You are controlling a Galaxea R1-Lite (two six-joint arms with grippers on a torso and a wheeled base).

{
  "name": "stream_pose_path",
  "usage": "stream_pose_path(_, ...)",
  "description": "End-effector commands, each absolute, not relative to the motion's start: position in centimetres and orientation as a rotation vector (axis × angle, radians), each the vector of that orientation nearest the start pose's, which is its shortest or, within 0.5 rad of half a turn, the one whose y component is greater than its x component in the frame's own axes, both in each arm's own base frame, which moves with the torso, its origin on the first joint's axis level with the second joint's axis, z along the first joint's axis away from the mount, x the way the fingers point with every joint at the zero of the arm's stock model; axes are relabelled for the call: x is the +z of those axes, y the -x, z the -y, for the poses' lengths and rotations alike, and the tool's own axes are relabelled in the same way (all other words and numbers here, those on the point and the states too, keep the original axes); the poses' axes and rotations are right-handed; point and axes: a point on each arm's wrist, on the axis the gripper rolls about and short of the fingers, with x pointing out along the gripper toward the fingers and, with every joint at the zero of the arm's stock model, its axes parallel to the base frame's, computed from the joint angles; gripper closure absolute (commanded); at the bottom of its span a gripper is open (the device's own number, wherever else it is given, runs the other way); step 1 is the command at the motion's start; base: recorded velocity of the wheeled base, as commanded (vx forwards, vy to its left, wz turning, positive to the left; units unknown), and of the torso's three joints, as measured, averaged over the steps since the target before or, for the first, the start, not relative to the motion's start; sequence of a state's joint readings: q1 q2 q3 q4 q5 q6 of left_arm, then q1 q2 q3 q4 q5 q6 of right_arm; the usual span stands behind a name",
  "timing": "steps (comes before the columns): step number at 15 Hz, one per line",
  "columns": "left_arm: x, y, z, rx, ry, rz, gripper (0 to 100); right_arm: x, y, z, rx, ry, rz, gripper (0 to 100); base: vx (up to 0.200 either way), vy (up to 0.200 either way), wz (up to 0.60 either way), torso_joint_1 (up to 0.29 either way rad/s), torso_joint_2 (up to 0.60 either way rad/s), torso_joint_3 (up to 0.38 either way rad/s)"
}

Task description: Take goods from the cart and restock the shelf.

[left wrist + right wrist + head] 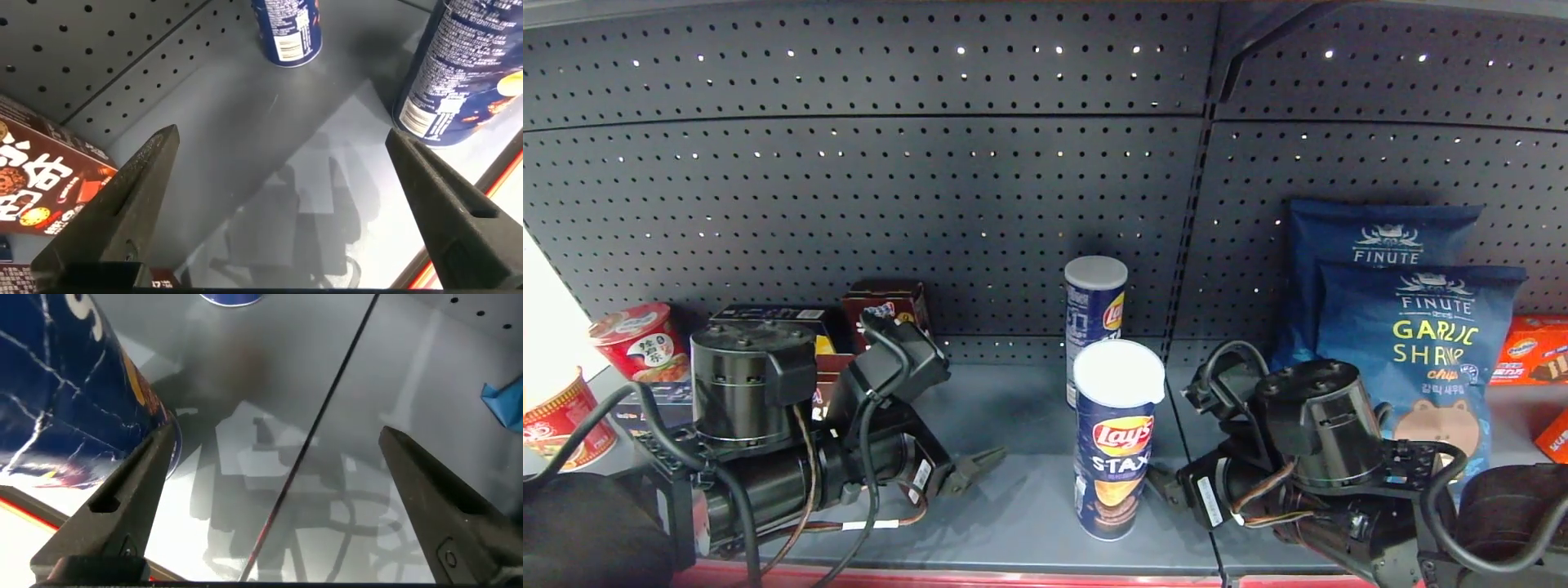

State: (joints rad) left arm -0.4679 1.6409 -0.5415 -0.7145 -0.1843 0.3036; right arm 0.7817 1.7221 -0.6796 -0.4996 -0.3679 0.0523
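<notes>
Head view: a tall blue cardboard chip can with a white lid (1117, 441) stands upright near the front edge of the grey metal shelf (1013, 523), between my arms, with a grey-lidded blue can (1095, 314) behind it. Left wrist view: my left gripper (278, 204) is spread wide and empty above bare shelf. Right wrist view: my right gripper (274, 498) is also spread and empty, the front can just beside one jaw. A sideways swing could, I judge, topple it off the edge. Both wrist views cut off its lid.
</notes>
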Motion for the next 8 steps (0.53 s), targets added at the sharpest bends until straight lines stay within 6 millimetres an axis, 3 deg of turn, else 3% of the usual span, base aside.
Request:
stream_pose_path(1, 13.83, -23.20, 12.19, -0.699, -0.345, -0.292, 0, 13.15, -20.58, -19.31, 0.391, 0.246, -0.470, 0, 0.000, 0.000, 0.00, 0.000, 0.00, 0.000)
stream_pose_path(8, 13.70, -23.32, 12.29, -0.701, -0.346, -0.297, 0, 13.22, -19.96, -19.79, 0.420, 0.248, -0.460, 0, 0.000, 0.000, 0.00, 0.000, 0.00, 0.000)
